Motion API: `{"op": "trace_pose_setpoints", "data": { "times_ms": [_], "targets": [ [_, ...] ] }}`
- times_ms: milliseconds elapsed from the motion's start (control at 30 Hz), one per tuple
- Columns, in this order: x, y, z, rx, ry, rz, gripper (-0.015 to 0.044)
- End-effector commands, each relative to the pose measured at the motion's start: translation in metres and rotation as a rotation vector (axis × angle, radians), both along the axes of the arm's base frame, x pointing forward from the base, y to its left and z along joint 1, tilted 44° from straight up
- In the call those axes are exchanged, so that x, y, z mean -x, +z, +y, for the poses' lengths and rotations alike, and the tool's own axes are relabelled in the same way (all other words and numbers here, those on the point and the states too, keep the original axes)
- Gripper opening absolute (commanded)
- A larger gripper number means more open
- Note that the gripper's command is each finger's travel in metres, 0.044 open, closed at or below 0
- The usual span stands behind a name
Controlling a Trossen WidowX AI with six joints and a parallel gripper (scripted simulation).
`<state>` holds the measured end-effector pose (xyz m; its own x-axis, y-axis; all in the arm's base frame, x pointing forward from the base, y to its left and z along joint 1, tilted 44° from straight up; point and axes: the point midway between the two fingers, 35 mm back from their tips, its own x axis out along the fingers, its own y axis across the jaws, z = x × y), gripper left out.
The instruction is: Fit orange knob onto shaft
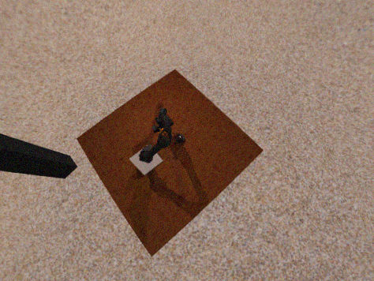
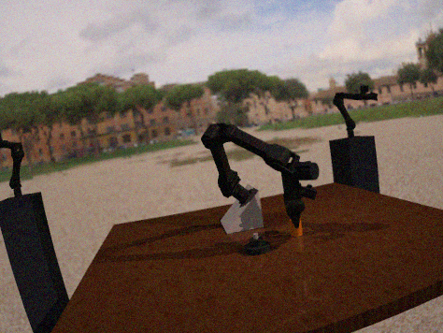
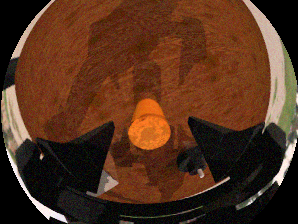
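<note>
The orange knob [image 1: 162, 129] [image 2: 300, 230] [image 3: 149, 131] stands upright on the brown table, apart from the pedestal. Its underside and hole are hidden. My gripper [image 2: 296, 226] [image 3: 151, 121] is open and empty, pointing down. In the wrist view its fingers stand wide on either side of the knob, with gaps between. In the exterior view the fingertips overlap the knob's upper part. The dark round pedestal [image 1: 180, 139] [image 2: 258, 248] [image 3: 190, 161] stands beside it, with the silver shaft [image 2: 255, 236] [image 3: 201, 173] bare on top. The shaft's flat side cannot be made out.
The arm's pale base plate [image 1: 145, 169] [image 2: 234, 225] is near the pedestal, and a corner of it shows low in the wrist view. The brown table [image 1: 221, 158] [image 2: 187, 285] carries the arm's shadows. Dark pillars [image 2: 28, 253] [image 2: 357, 161] with other arms stand off the table.
</note>
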<state>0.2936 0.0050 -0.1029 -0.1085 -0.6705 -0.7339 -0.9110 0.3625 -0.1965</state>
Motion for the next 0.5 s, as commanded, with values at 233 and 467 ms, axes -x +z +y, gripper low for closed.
{"op": "trace_pose_setpoints", "data": {
  "times_ms": [233, 467],
  "targets": [
    [0.005, -0.014, -0.013, 0.007, 0.004, 0.012, 0.044],
    [0.007, -0.021, -0.021, 0.008, 0.003, 0.012, 0.044]
  ]
}}
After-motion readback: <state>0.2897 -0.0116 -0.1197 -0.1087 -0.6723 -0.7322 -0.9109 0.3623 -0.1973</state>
